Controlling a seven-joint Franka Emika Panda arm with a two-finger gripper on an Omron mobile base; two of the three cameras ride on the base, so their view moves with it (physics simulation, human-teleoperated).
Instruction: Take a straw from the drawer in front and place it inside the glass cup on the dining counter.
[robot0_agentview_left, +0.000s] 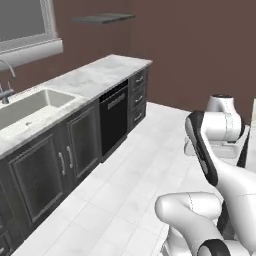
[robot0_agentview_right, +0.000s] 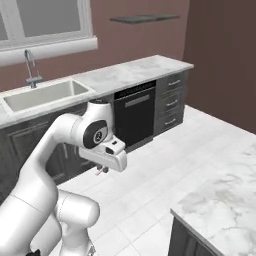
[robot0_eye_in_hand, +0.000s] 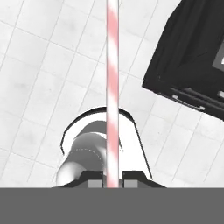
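My gripper is shut on the straw, a thin red-and-white striped stick that runs straight up from between the fingertips over the tiled floor. In the right base view the gripper hangs pointing down at the end of the bent arm, above the floor in front of the sink cabinets, with a short pinkish bit of straw below it. A corner of the dining counter, white veined marble on a dark base, lies at the lower right, well to the gripper's right. The drawer and the glass cup are out of view.
The wall counter with its sink, black dishwasher and narrow stacked drawers runs along the left. White floor tiles lie between it and the island. A dark cabinet with a silver handle stands near the hand.
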